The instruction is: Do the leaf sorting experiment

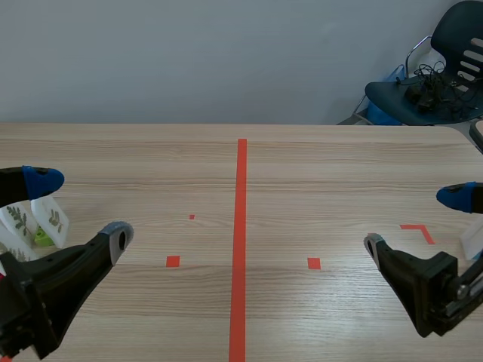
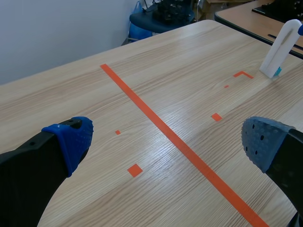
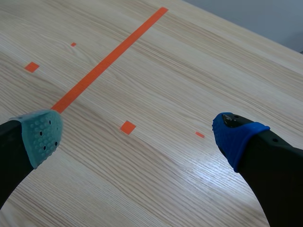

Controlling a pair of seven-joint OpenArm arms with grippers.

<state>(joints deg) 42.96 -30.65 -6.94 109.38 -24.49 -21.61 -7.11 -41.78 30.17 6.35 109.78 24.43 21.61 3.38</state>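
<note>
Left jaws stand spread wide at the near left of the worktop (image 1: 317, 173), with a blue pad (image 1: 41, 179) on the farther finger and a grey one (image 1: 117, 234) on the nearer. The left wrist view shows only bare wood and tape marks between those fingers. Right jaws are likewise spread at the near right, with a pale pad (image 1: 371, 243) on the nearer finger and a blue pad (image 1: 456, 196) on the farther. They pinch nothing, and wood grain fills the gap between them.

At the left edge, just beyond the left arm, lie a few white leaf cards (image 1: 34, 219) printed with green sprigs. A small bright green piece (image 1: 43, 237) sits against them. In the scene view they show in the gap between the two left fingers, but whether anything touches them cannot be told.

An orange centre line (image 1: 240, 241) runs from near to far down the middle, with small orange squares on either side of it. At the right, a white stand (image 2: 279, 47) is upright just beside an orange corner mark (image 1: 419, 230).

Beyond the far right corner stands a dark blue chair (image 1: 445, 83) with a tangle of black cables (image 1: 426, 87) on its seat, against a grey wall (image 1: 189, 53).
</note>
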